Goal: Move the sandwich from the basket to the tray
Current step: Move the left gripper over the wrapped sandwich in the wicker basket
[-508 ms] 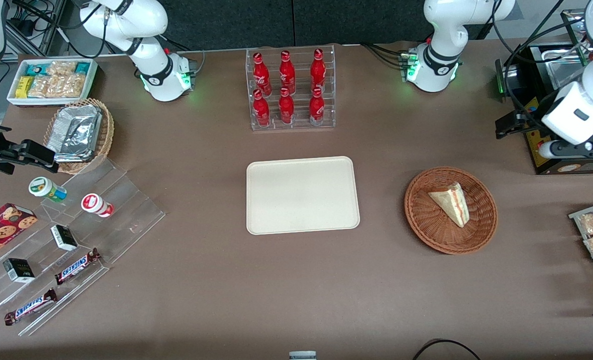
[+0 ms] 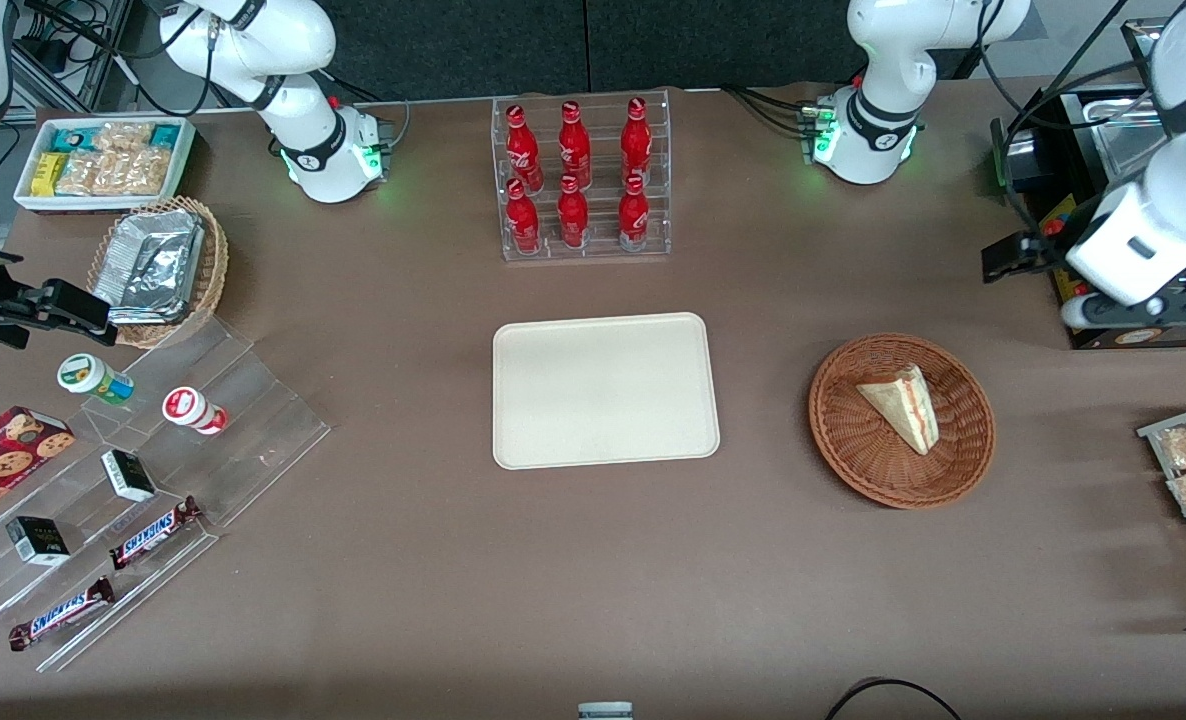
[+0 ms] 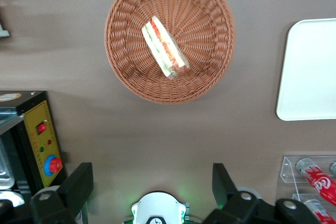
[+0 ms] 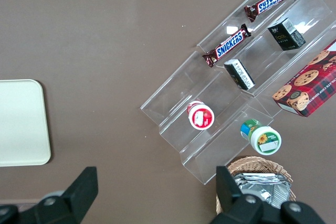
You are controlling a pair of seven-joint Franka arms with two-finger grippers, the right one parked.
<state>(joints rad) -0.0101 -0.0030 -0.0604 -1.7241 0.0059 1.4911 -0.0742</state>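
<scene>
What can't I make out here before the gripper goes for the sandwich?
- Gripper, open, farther from the front camera than the basket: the front view's edge cuts off the arm behind it.
- Sandwich underside: hidden against the basket in both views.
- Tray: cut off by the left wrist view's edge.

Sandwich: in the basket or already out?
In. The sandwich lies on its side in the basket, untouched. The tray holds nothing. The open hand hovers above the table beside the basket.
</scene>
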